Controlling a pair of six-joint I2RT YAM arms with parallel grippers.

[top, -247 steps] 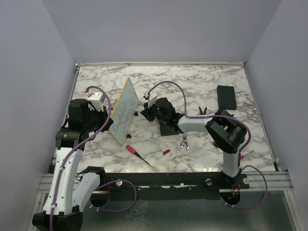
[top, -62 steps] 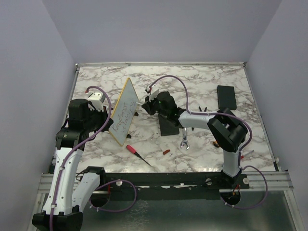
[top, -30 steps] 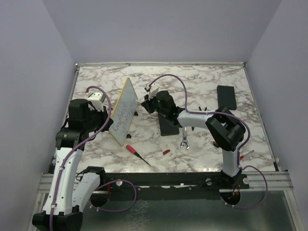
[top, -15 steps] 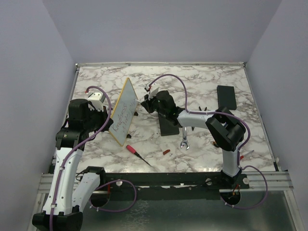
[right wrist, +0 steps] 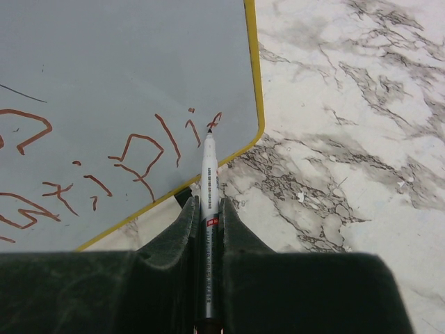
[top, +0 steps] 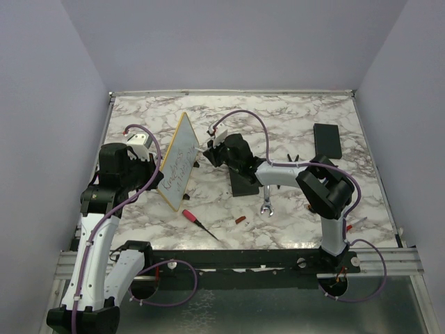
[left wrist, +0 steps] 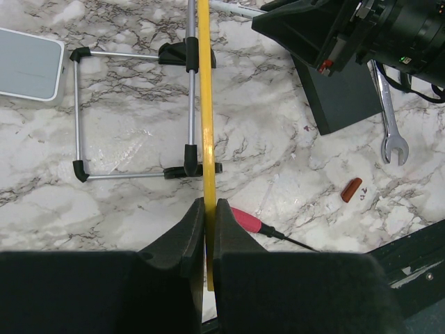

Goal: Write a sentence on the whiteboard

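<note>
change: right end effector (right wrist: 208, 209) has moved only a little, still by the far corner of the whiteboard (right wrist: 125, 62); over the last second it has barely shifted.
unchanged: board tilt and the left arm's pose are as before; the loose tools on the counter (top: 292, 111) have not moved.
right end effector: clamped tight on a marker (right wrist: 208, 174); the barrel runs straight ahead between the fingers, tip forward.
marker tip: at the board face, right at the last short stroke, just inside the yellow frame corner; whether it is touching or just off the face is hard to tell.
left end effector: (left wrist: 206, 209) pinched closed on the board's yellow edge; the board is seen edge-on, running straight ahead from the fingers.
whiteboard place: ahead and left of the right end effector, held up at a tilt, not flat on the counter.
stand: wire easel (left wrist: 76, 118) just left of the board edge, ahead of the left end effector; whether the board leans on it is unclear.
sentence: (top: 175, 165) two lines across the face; strokes look reddish-brown in the right wrist view; the words are not readable here.
meaning: judged to be the tail end of the second line, with almost no face left ahead of the tip.
risk: pressing on a hand-held board could tip it, or run the tip off the frame.
off to the side: wrench (left wrist: 389, 125), red cap (left wrist: 352, 189), screwdriver (top: 189, 216), all right of the left end effector.
</note>
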